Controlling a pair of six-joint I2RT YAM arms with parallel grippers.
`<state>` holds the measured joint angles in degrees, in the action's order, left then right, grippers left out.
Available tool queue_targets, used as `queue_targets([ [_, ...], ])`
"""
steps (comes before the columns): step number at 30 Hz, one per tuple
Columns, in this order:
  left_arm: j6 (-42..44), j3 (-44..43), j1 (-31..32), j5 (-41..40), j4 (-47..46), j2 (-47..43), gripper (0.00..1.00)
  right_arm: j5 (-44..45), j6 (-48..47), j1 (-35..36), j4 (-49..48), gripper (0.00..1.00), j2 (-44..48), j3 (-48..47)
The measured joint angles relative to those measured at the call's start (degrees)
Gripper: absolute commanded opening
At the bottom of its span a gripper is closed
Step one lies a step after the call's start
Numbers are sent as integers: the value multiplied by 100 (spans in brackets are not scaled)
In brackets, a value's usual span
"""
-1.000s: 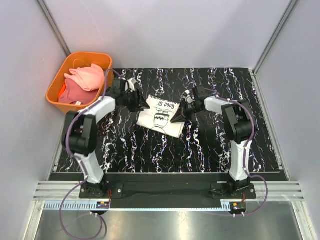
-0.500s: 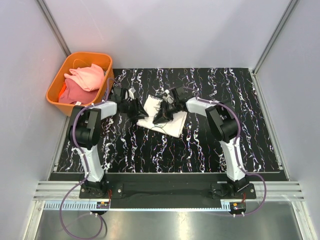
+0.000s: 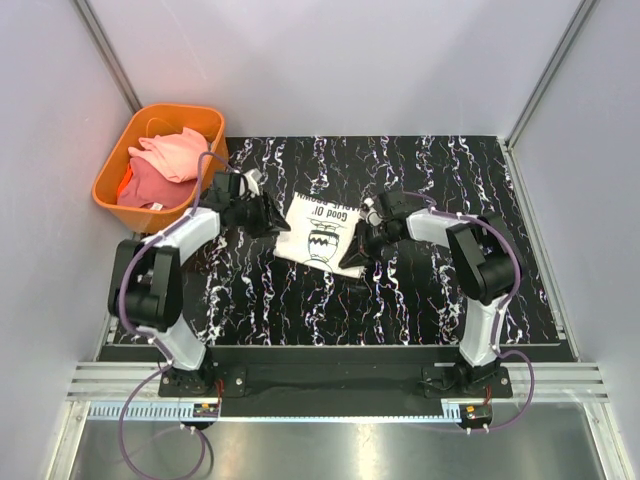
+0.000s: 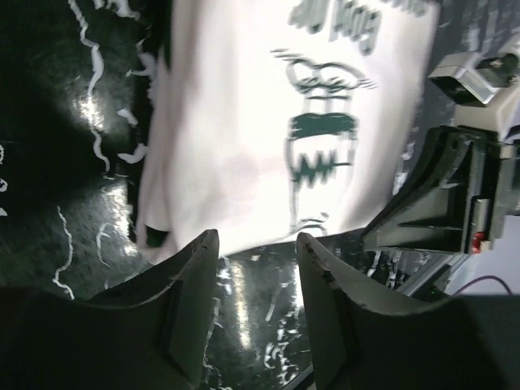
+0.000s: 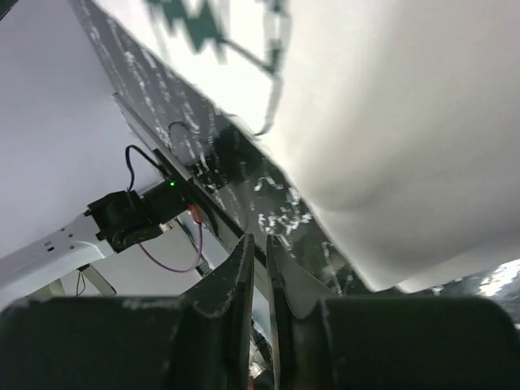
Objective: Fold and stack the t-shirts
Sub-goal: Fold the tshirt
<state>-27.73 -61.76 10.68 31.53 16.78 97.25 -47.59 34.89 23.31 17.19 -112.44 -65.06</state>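
Nearest the arm bases, the black white-veined tabletop [image 3: 430, 290] carries one cream t-shirt [image 3: 320, 232] lying flat a little left of centre, print up, with its black cartoon face and a line of lettering reading upside down from above. The right tool [image 3: 352, 258] sits low at the shirt's near right corner. In the right wrist view the tool [image 5: 260, 256] has its fingers [image 5: 231, 284] nearly pressed together, with only a thin slit between them. The cream cloth [image 5: 406, 122] lies just beside the tips, and nothing shows in the slit, though the view is blurred and a thin hem there could not be ruled out. The left tool [image 3: 272, 217] is at the shirt's left edge, a little farther back. In the left wrist view it [image 4: 256, 252] stands spread about halfway, its two fingers [image 4: 195, 292] well apart, with bare marbled tabletop between them and no cloth pinched. The shirt's edge [image 4: 244, 146] lies just past the tips, and across the shirt the right tool shows as a dark wedge. Farthest back, off the tabletop's far left corner, an orange bin [image 3: 108, 175] holds a pink tee [image 3: 175, 150] crumpled on top of a coral tee [image 3: 140, 185].
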Motion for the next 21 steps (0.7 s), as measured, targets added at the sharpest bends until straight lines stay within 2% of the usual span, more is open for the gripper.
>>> queue_targets([
  [5, -299, 2, 33, 92, -317, -326, 47, -2, 57, 129, 136, 18, 68, -584],
  [8, -492, 66, 57, 127, -693, 20, 45, -4, 175, 262, -81, 18, -267, -1108],
  [11, -501, 271, 61, 26, -883, 522, 45, -4, 249, 299, -319, 18, -588, -1252],
  [15, -566, 525, 17, 149, -1200, 776, 43, 9, 234, 153, -457, 18, -750, -748],
  [19, -726, 1060, 120, 136, -1812, 516, 44, -295, 90, -361, -702, 17, -619, 79],
  [21, -903, 1486, 251, 136, -2057, 221, 49, -293, 33, -634, -684, 17, -356, 376],
])
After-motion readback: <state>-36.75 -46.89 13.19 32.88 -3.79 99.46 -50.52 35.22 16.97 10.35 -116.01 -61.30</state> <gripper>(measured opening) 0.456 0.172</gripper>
